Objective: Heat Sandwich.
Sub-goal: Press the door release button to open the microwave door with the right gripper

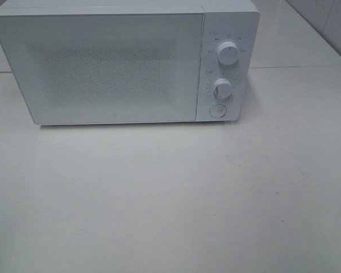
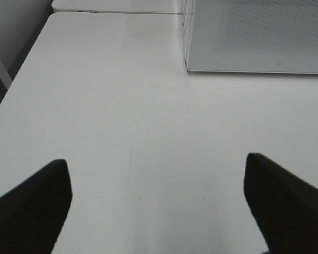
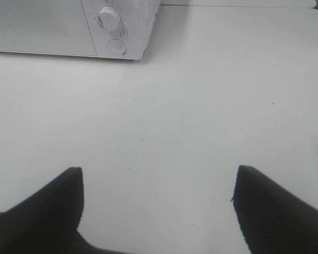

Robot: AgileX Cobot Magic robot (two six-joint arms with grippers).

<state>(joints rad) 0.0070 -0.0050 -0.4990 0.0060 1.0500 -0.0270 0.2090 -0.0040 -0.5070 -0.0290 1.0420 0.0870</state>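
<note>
White microwave (image 1: pixel 113 62) stood shut; no sandwich showed anywhere near it. Before it hung the left gripper (image 2: pixel 155 160) and right gripper (image 3: pixel 157 169), wide open, empty. Pushing its door button (image 1: pixel 217 110) carelessly might shove it backward.

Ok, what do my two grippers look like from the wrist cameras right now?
Left gripper: two matte black fingers, wedge-shaped, tapering to blunt tips. Right gripper: the same black tapered fingers. No cables, markings or arm links show; the high camera shows neither arm.

Left hand (image 2: pixel 156 159), right hand (image 3: pixel 159 168), black, seemingly matte
</note>
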